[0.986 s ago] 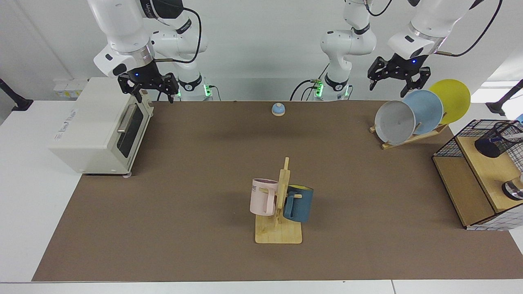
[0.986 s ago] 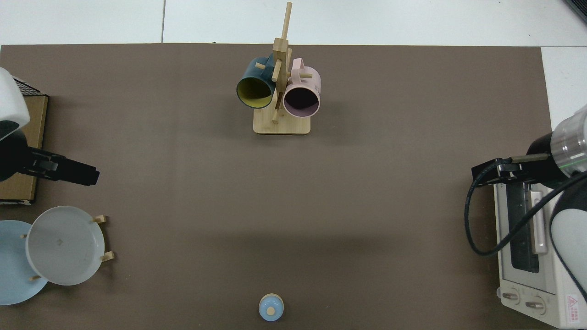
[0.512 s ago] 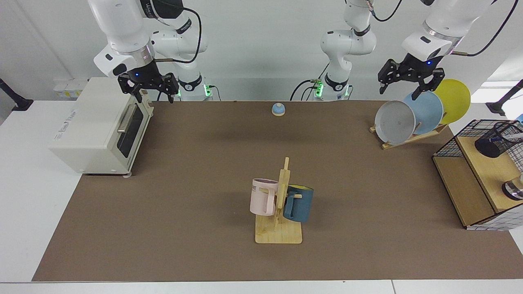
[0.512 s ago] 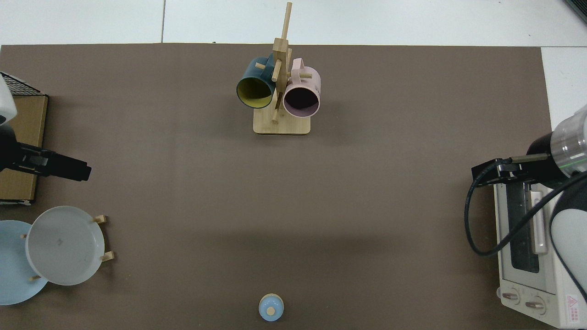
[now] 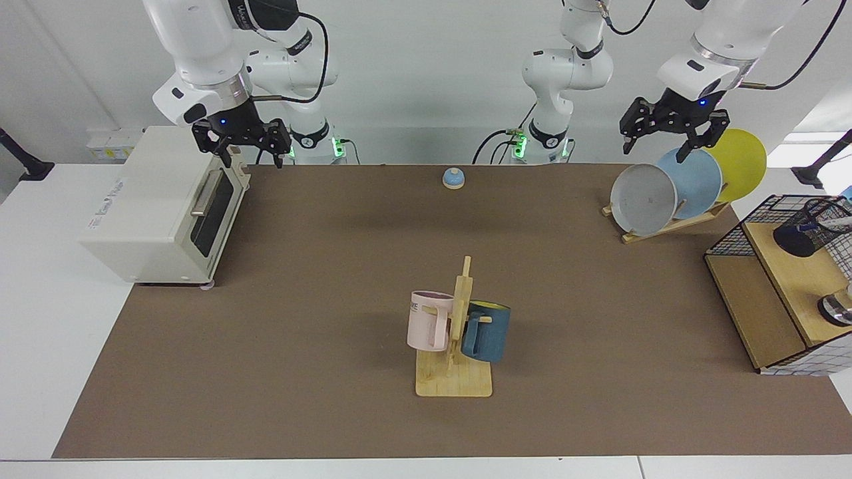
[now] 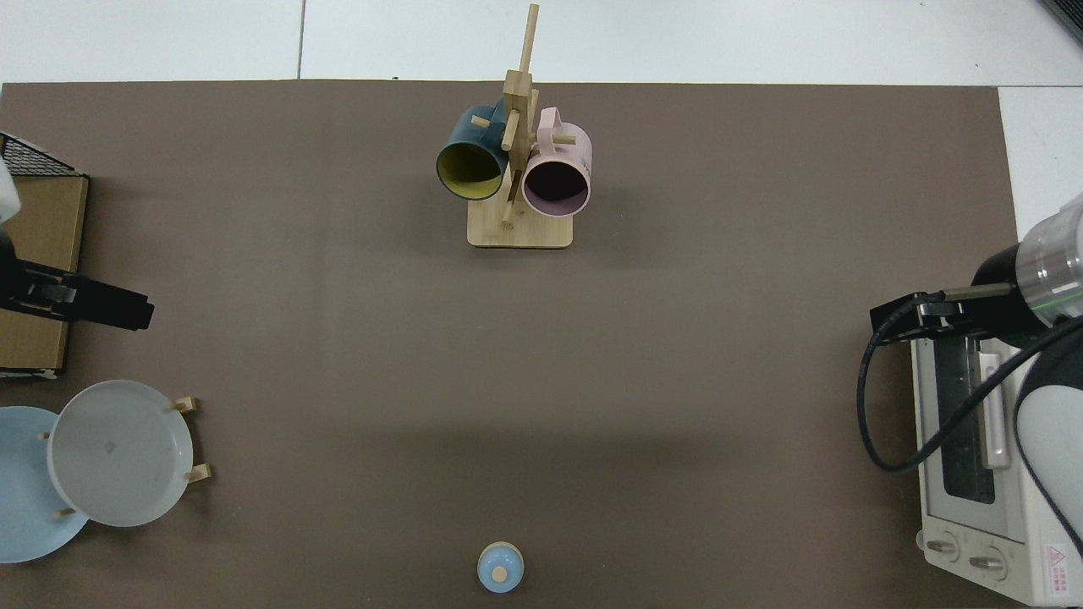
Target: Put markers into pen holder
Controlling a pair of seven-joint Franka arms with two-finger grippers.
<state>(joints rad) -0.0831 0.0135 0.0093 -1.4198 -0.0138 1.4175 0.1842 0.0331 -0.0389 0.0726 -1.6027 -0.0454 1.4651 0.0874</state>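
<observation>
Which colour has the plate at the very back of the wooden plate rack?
Yellow. The rearmost plate shows best in the facing view, behind the blue one.

Very little writing can be read. The pink mug (image 5: 429, 320), hanging on the wooden mug rack (image 5: 458, 332) at the middle of the table, carries dark print beside its handle; only the letters "WE" show, and the rest curves out of sight. Away from the rack, at the table's edge, the white toaster oven (image 5: 163, 206) has a line of grey lettering on its top panel, too small to make out. Seen from above, a red triangular warning sign (image 6: 1054, 555) sits beside the oven's control knobs.
</observation>
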